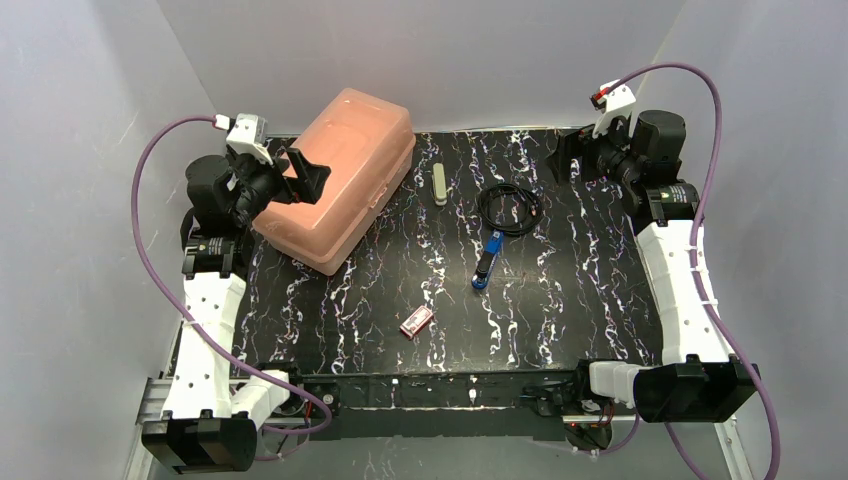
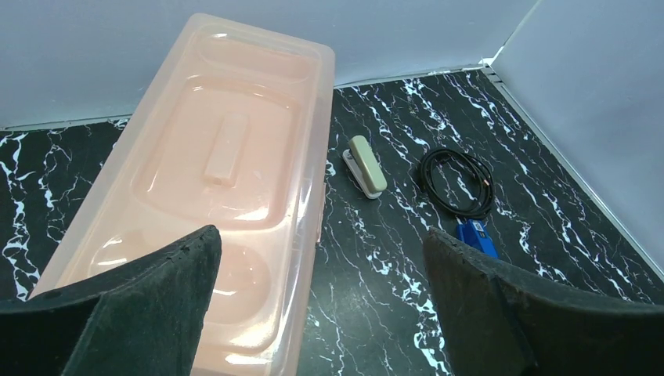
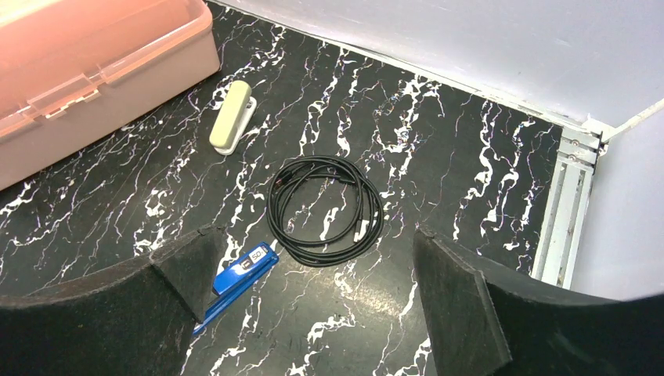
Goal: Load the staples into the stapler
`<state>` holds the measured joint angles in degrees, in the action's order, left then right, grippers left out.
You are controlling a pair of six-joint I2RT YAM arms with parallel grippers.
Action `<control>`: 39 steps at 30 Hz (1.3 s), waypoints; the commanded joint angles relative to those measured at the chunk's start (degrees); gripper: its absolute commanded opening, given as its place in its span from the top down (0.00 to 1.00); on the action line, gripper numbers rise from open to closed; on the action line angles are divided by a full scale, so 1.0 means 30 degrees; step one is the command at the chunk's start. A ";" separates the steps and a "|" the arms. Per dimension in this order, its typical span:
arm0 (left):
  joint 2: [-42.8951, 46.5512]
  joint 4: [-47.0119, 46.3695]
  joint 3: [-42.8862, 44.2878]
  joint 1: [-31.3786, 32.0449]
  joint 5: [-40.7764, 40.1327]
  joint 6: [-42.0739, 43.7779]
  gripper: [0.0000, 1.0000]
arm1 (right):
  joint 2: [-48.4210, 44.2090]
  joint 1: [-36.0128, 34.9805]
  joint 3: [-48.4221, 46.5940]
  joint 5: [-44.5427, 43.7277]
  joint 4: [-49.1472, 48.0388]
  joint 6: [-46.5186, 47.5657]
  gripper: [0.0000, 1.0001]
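Taking in pale grey walls (image 1: 450, 60) boxing in the back and both sides. Looking down on a black table (image 1: 560, 330) veined with white like marble, glossy enough to be catching glare. Noting a big salmon-pink case (image 1: 340, 175) lying shut and slantwise on the table's far left.

Tracing the left arm (image 1: 205, 340), white and black, rising beside the case's near-left end and trailing a purple cord (image 1: 150, 200). Seeing the left gripper (image 2: 319, 235) hanging over the middle of the case's left long side, pads spread wide, gripping nothing. Tracing the right arm (image 1: 680, 290) standing well to the right of the case, across the table. Seeing the right gripper (image 3: 313, 235) likewise spread wide and empty, far right of the case, above the surface.

Spotting a coiled black cable (image 3: 322, 255) lying flat to the right of the case. Spotting a blue tool (image 1: 487, 258) lying just on the near side of that coil, also right of the case. Finding a small beige stapler (image 1: 440, 185) lying just beside the case's right flank, not touching it. Finding the staples (image 1: 416, 321), a tiny pink-red box, lying flat and alone, well apart from the case, off its near-right corner toward the table's near edge.
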<state>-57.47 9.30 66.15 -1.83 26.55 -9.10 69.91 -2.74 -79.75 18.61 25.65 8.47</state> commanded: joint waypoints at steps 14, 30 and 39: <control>0.0686 0.2073 0.0593 -0.0101 -0.1135 0.1125 0.01 | -0.0767 -0.0080 0.0324 0.0712 -0.0084 0.0398 0.01; -0.0028 1.0424 0.0298 0.8717 0.0305 1.0708 0.02 | -0.0163 -0.5852 0.3457 0.1217 0.1215 0.4077 0.01; -0.3486 0.8205 -0.2558 1.3991 -0.2639 0.7782 0.09 | 0.0190 -0.5799 0.4957 0.2022 -0.0402 0.3406 0.02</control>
<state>-64.01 36.10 61.93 35.59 23.90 18.70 71.13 -20.27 -65.87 23.86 29.06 19.59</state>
